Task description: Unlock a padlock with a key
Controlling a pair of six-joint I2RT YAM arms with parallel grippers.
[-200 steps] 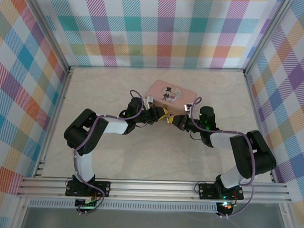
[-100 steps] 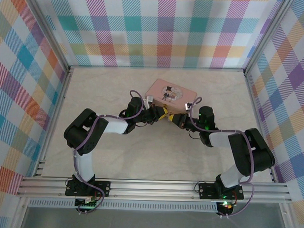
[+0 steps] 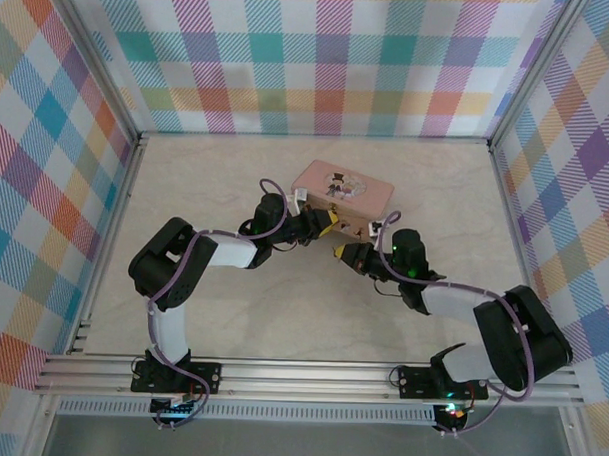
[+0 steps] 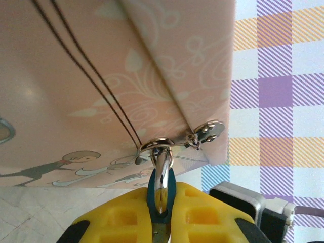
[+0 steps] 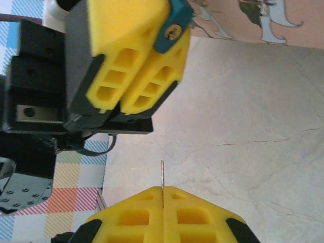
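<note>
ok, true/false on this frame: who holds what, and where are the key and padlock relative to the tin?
1. The left gripper is shut on the padlock. True.
2. The key sits in the padlock's keyhole. False: the key sticks out of the right gripper, apart from the keyhole.
3. The padlock's shackle hooks the silvery hasp on the pink tin. True.
4. The right gripper is open. False: it is shut on the key.
</note>
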